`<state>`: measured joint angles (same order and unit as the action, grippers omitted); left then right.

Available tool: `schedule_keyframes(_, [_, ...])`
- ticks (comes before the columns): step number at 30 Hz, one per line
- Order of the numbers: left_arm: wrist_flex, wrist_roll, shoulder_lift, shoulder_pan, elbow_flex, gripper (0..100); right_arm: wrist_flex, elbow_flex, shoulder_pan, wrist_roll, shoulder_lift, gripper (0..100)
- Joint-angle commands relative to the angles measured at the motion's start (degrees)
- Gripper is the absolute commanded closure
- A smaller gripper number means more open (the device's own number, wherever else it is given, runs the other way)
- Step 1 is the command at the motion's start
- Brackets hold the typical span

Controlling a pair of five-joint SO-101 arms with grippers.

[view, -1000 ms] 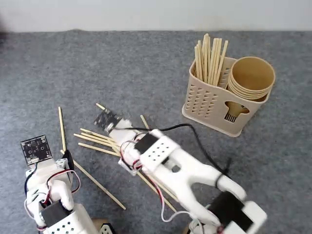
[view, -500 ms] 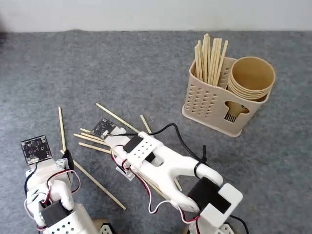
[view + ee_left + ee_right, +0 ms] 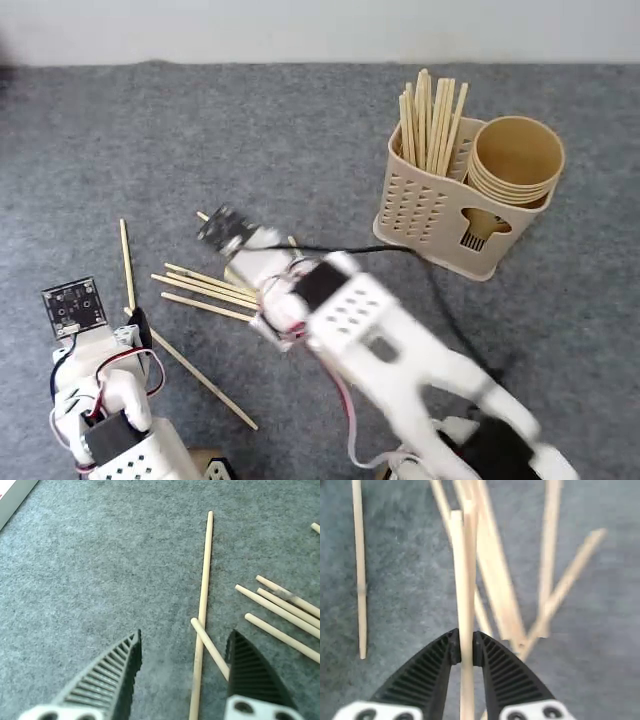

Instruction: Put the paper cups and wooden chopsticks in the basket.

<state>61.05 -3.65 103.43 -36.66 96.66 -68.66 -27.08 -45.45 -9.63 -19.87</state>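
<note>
Wooden chopsticks lie scattered on the grey tabletop, well apart from the basket, which holds a bundle of upright chopsticks and stacked paper cups. The right hand is closed on two chopsticks above the loose ones. The left hand hangs wide open and empty over two crossed chopsticks, the shorter one's end lying against the longer.

Bare carpet toward basket, one compartment crowded — upright chopsticks
</note>
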Motion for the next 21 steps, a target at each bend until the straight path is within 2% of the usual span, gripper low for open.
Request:
schedule_keyframes(1, [-0.79, 0.18, 0.88, -0.26, -0.66, 74, -2.33, 4.31, 3.74, -2.81, -12.18, 99.1])
schedule_keyframes(9, [-0.79, 0.18, 0.88, -0.26, -0.66, 74, 2.59, 7.91, 11.65, -6.15, -24.22, 99.1])
schedule_keyframes(15, [-0.79, 0.18, 0.88, -0.26, -0.66, 74, 15.60, 7.65, 18.68, -5.80, -26.95, 99.1])
schedule_keyframes(21, [-0.79, 0.18, 0.88, -0.26, -0.66, 74, 32.92, 7.56, 26.51, -5.63, -26.68, 99.1])
